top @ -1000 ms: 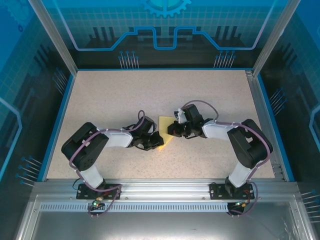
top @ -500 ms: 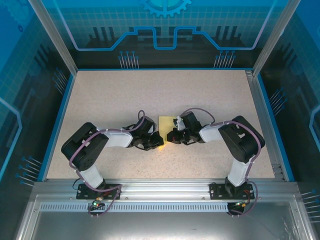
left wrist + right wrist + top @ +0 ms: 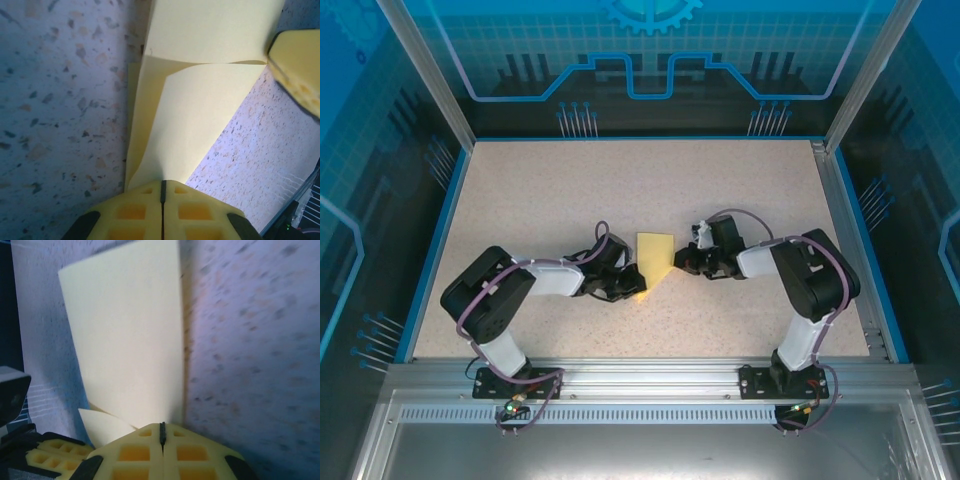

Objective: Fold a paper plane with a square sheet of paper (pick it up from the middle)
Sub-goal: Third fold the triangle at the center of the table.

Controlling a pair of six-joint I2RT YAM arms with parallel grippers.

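Observation:
The square sheet of paper [image 3: 655,252] is plain yellow and lies partly folded at the table's middle, between both grippers. In the left wrist view one flap of the paper [image 3: 200,110] is doubled over and bows up into the tips of my left gripper [image 3: 162,186], which is shut on its corner. My left gripper [image 3: 636,281] sits at the sheet's near left corner. My right gripper [image 3: 680,262] is at the sheet's right edge, shut, with its tips [image 3: 162,427] resting on the flat paper [image 3: 130,340]. Nothing shows between its fingers. No paper plane shape shows.
The speckled table [image 3: 540,200] is ringed by a blue rim [image 3: 435,240] and metal frame posts. The right gripper's yellow finger [image 3: 297,60] shows at the sheet's far corner in the left wrist view. The left gripper's fingers [image 3: 55,452] lie close by in the right wrist view.
My right gripper slid to the right off the sheet, uncovering more of the yellow paper. The left gripper stayed at the near left corner.

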